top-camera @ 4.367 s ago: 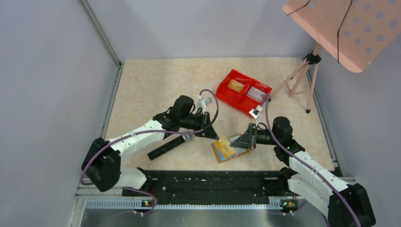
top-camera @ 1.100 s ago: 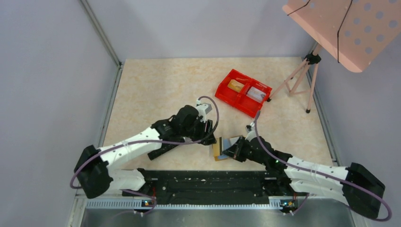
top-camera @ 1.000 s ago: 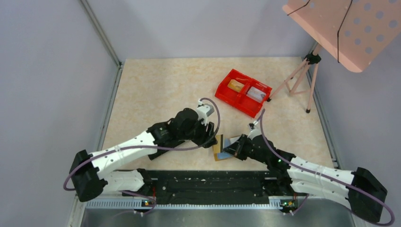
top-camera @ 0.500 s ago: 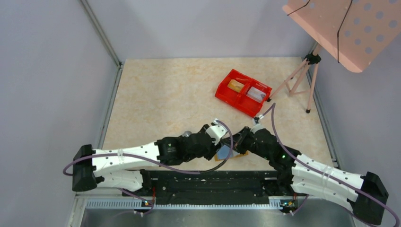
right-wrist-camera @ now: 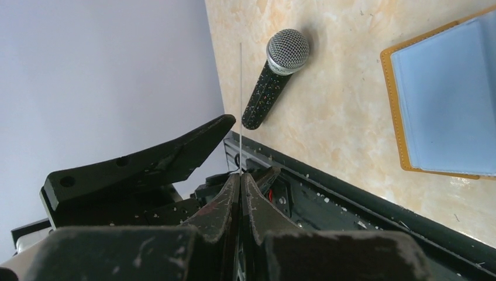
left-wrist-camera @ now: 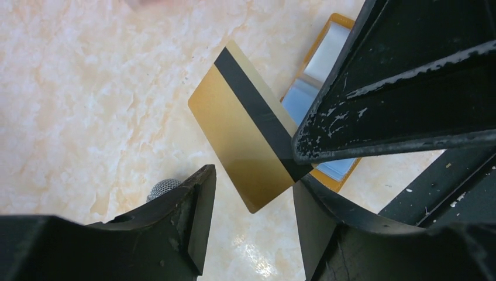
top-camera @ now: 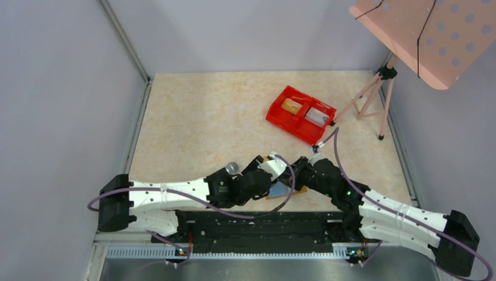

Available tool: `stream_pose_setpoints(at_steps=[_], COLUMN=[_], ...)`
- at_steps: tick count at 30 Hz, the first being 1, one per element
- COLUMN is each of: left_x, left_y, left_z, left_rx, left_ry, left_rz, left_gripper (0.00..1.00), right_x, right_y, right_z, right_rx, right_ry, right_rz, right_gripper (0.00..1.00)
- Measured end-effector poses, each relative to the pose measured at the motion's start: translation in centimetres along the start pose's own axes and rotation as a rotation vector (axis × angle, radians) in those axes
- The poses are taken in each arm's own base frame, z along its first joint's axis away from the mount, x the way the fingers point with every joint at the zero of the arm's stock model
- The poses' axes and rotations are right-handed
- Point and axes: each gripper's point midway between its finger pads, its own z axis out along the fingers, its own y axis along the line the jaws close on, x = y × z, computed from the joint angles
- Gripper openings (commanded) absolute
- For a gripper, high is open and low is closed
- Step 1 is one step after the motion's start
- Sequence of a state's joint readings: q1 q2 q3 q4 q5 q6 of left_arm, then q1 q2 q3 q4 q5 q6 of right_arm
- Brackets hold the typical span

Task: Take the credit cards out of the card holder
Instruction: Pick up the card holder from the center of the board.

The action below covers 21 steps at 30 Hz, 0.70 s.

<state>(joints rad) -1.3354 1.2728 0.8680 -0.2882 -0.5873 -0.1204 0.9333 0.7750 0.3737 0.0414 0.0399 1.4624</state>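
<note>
Your right gripper [right-wrist-camera: 240,178] is clamped on the gold card [left-wrist-camera: 248,149]. The card is clear of the slots, at 8 o'clock of the holder [left-wrist-camera: 319,73] in the left wrist view. The holder lies open and flat on the table, blue slots up. Your left gripper [left-wrist-camera: 251,196] is spread wide with one finger on either side of the card's free end, touching nothing.

The pinch looks to be on one end only, past the black stripe. If the left fingers close off-square or nudge the card sideways, it could pivot or slip out. The two grippers are also crowded, so a left finger could knock a right one as it closes.

The left wrist view gives you the card's face and where the right fingers bite. The right wrist view shows the card only edge-on, a thin line toward 12 o'clock, but it also shows the mic [right-wrist-camera: 275,79] at 9 o'clock of the holder. The top view hides the card under the arms (only a sliver of holder shows), yet it alone shows the tray [top-camera: 277,109], at 1 o'clock and well apart. No view shows any other cards left in the slots.
</note>
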Motion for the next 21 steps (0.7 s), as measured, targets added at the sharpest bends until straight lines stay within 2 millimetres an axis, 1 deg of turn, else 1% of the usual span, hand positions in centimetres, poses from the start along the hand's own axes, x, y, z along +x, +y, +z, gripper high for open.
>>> stream_pose_setpoints(at_steps=[1, 3, 7, 8, 9, 11, 12, 14, 16, 18, 21], left_x=[-0.1, -0.1, 0.4, 0.5, 0.6, 0.7, 0.7, 0.7, 0.7, 0.8, 0.8], left_y=[0.0, -0.1, -0.7, -0.9, -1.0, -1.2, -1.2, -1.2, -1.2, -1.0, -0.7], left_z=[0.0, 0.2, 0.6, 0.7, 0.7, 0.7, 0.7, 0.8, 0.8, 0.8, 0.9], left_rx=[-0.002, -0.004, 0.003, 0.007, 0.008, 0.010, 0.007, 0.004, 0.003, -0.008, -0.015], left_ry=[-0.004, -0.006, 0.011, 0.014, 0.015, 0.017, 0.017, 0.016, 0.017, 0.019, 0.024], left_rz=[0.000, 0.006, 0.032, 0.040, 0.041, 0.046, 0.044, 0.038, 0.029, 0.018, -0.001], left_gripper=[0.51, 0.40, 0.10, 0.03, 0.00, 0.00, 0.00, 0.00, 0.00, 0.00, 0.00], right_x=[0.1, 0.1, 0.2, 0.1, 0.1, 0.1, 0.0, -0.1, -0.2, -0.6, -1.7], right_y=[0.1, 0.3, 0.2, 0.2, 0.3, 0.3, 0.3, 0.3, 0.4, 0.4, 0.6], right_z=[0.1, 0.2, 0.5, 0.5, 0.6, 0.6, 0.6, 0.6, 0.6, 0.5, -0.2], right_rx=[-0.005, -0.011, -0.009, -0.012, -0.016, -0.022, -0.025, -0.033, -0.044, -0.054, -0.081], right_ry=[0.005, 0.008, 0.008, 0.006, 0.006, 0.005, 0.002, -0.002, -0.007, -0.023, -0.080], right_rz=[0.001, 0.005, 0.006, 0.007, 0.005, 0.001, -0.004, -0.023, -0.061, -0.123, -0.247], right_gripper=[0.00, 0.00, 0.00, 0.00, 0.00, 0.00, 0.08, 0.21, 0.29, 0.34, 0.36])
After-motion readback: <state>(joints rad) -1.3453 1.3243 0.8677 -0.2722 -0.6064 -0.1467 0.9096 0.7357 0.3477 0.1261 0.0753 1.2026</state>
